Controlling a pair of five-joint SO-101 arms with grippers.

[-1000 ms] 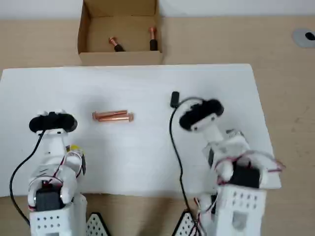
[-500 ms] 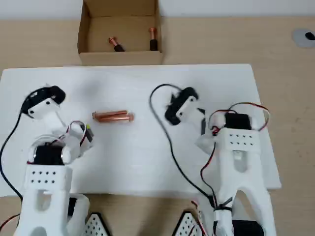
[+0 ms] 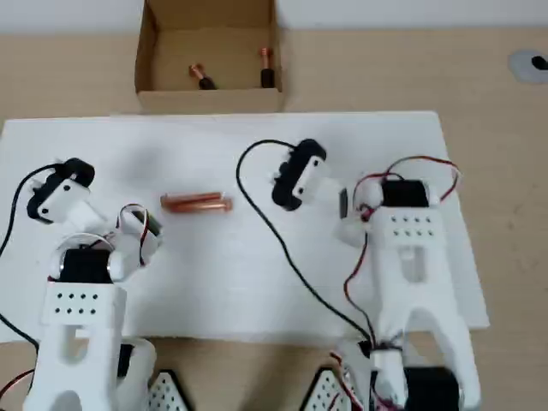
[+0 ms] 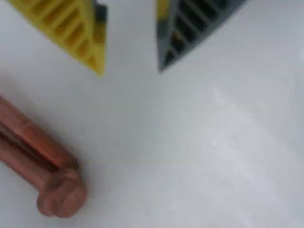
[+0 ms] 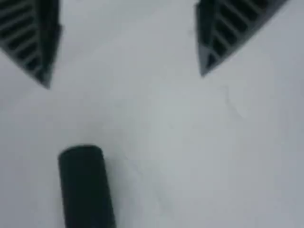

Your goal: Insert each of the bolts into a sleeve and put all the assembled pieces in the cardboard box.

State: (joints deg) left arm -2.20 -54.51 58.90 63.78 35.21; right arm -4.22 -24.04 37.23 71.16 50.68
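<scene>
— What does everything rest on?
— A light wooden table [image 3: 501, 111], with a white sheet [image 3: 385, 141] spread across its middle.
— Anything else?
— A grey round grommet [image 3: 528, 64] is set in the far corner, under even light.

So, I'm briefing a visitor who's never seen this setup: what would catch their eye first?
Two copper bolts lie side by side on the white mat, between the arms. Behind the mat, the cardboard box holds two assembled pieces. The right tool hangs open near a black sleeve.
</scene>
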